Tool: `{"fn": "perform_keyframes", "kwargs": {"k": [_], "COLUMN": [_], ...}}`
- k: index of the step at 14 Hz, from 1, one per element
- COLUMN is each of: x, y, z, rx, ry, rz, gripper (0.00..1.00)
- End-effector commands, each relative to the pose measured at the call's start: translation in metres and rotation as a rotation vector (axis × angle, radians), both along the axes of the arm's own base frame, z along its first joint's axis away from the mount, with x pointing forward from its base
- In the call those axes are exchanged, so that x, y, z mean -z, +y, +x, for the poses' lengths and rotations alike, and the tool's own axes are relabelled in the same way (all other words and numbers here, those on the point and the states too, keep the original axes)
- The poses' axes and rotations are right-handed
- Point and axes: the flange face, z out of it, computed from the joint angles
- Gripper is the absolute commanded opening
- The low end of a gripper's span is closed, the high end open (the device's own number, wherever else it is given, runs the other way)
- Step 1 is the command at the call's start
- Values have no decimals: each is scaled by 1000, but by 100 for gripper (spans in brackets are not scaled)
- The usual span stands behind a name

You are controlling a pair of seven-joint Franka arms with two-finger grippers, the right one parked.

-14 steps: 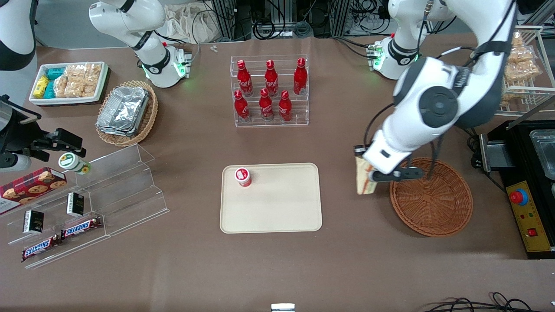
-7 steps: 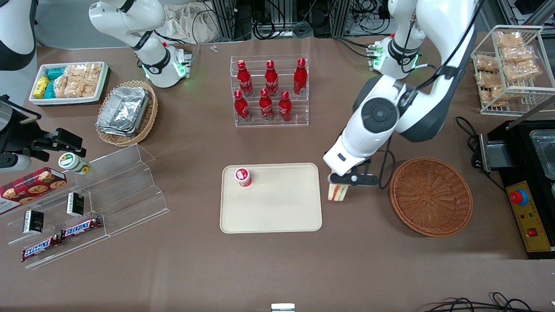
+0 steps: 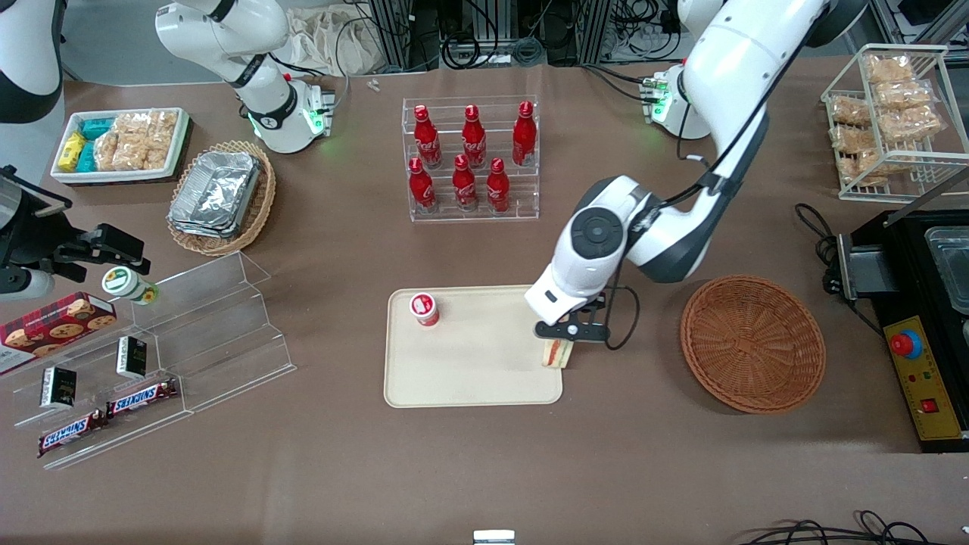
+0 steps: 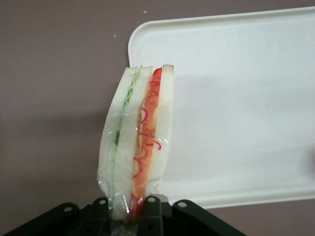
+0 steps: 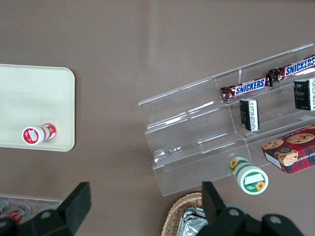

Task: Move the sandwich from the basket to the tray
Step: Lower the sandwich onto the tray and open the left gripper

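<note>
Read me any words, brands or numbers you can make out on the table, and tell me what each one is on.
"SNICKERS": on the two chocolate bars on the clear stepped rack.
Red bottles: white script, too small to read.
Small red-and-white cup on the tray: label unreadable.
Black packets, cookie box, green-lidded jar: print unreadable.
Sandwich, held in the claw at the tray's edge: no text.

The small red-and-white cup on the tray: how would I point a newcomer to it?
Find the flat cream-beige plastic tray at the table's middle. The small red cup with a white lid stands near its corner toward the parked arm; the gripper holds the wrapped triangular sandwich over the edge toward the working arm.
</note>
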Motion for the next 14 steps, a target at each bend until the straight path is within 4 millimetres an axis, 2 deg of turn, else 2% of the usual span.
{"fn": "perform_keyframes", "kwargs": {"k": [1,4,5,6,7,9,11,12,13,14], "x": [24,41,47,47,47,47,36,15,-17,-46], "y": [-17,-29,-30,-30,-30,-29,-26,-24,-18,-2], "z": [8,4,4,8,9,10,15,26,42,54], "rx": [-54,-49,-48,-50,-35,-12,-23,-43,-80,-113], "ry": [-46,-57,-55,-64,-82,-104,-113,-130,-134,-132], "rz": [-2,-31,-35,-45,-36,-17,-9,-4,9,32], "gripper": [0,0,26,72,100,100,100,100,100,100]}}
